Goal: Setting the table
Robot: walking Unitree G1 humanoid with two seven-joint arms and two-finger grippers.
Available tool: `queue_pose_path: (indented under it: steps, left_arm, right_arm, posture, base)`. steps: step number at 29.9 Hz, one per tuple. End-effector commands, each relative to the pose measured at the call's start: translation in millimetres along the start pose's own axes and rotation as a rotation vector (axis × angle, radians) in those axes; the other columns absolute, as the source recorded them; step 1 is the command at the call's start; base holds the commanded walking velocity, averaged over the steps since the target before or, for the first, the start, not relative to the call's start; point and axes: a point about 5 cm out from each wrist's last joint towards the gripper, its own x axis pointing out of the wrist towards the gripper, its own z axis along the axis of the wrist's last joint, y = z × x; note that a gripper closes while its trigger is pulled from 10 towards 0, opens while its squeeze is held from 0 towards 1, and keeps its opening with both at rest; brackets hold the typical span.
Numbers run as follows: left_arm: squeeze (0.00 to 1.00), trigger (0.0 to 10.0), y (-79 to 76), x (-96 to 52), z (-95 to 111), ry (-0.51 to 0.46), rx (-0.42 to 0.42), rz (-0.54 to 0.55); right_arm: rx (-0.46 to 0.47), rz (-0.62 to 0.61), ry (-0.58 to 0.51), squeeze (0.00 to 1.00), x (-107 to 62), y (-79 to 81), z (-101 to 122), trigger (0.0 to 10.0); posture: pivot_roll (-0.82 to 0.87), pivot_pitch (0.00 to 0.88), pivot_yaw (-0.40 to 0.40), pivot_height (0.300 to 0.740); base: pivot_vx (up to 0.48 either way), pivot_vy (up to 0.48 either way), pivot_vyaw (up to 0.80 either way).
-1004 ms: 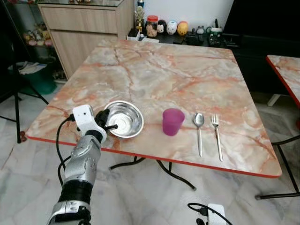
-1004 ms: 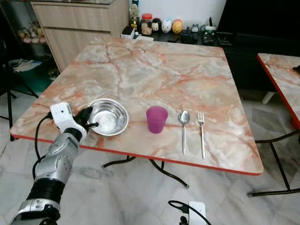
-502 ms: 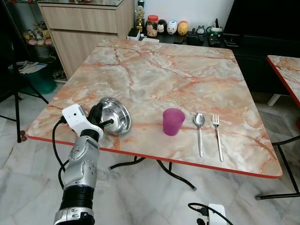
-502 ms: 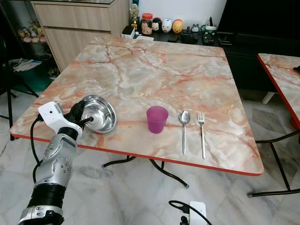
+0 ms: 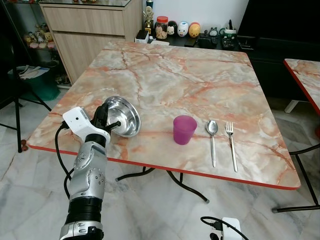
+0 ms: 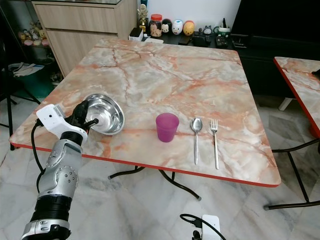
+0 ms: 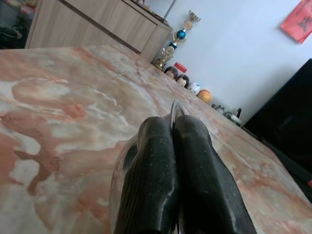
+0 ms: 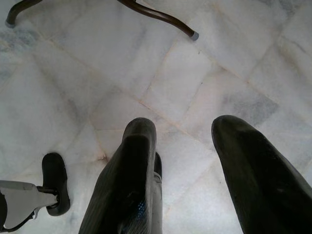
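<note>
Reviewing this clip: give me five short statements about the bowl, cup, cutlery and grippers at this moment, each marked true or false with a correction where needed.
1. The left gripper pinches the rim of the steel bowl. True.
2. The bowl lies flat on the table. False: it is tilted up on edge, its inside facing the cup.
3. The purple cup stands upright between the bowl and the spoon. True.
4. The fork lies inside the bowl. False: it lies on the table beside the spoon.
5. The right gripper holds the spoon. False: it hangs open above the floor.
</note>
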Motion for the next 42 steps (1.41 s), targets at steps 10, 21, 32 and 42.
queue_pose_path:
  steps: [10, 21, 32, 42]
  left_arm:
    - [0.00, 10.0, -27.9, 12.8, 24.9, -0.057, -0.302, -0.101]
    - [0.00, 10.0, -45.5, 6.4, 25.2, -0.022, -0.476, -0.224]
    - [0.00, 10.0, -47.5, 4.4, 25.8, -0.009, -0.471, -0.240]
    - [0.00, 10.0, -47.7, 4.4, 25.7, -0.004, -0.447, -0.247]
  right_arm:
    - [-0.002, -0.006, -0.004, 0.00, -0.4, -3.4, -0.4, 10.0]
    - [0.001, -0.003, -0.006, 0.00, -0.5, -3.6, -0.4, 10.0]
    - [0.007, -0.006, 0.006, 0.00, -0.5, -3.6, -1.6, 10.0]
    - [0.002, -0.006, 0.001, 0.00, -0.5, -3.5, -1.0, 10.0]
  posture:
    - [0.04, 0.000, -0.046, 0.740]
    - [0.04, 0.000, -0.048, 0.740]
    - [0.04, 0.000, -0.049, 0.740]
    - [0.04, 0.000, -0.049, 0.740]
  base:
    - [0.000, 0.000, 0.00]
    - [0.000, 0.000, 0.00]
    - [0.000, -0.172, -0.05]
    - [0.000, -0.336, -0.24]
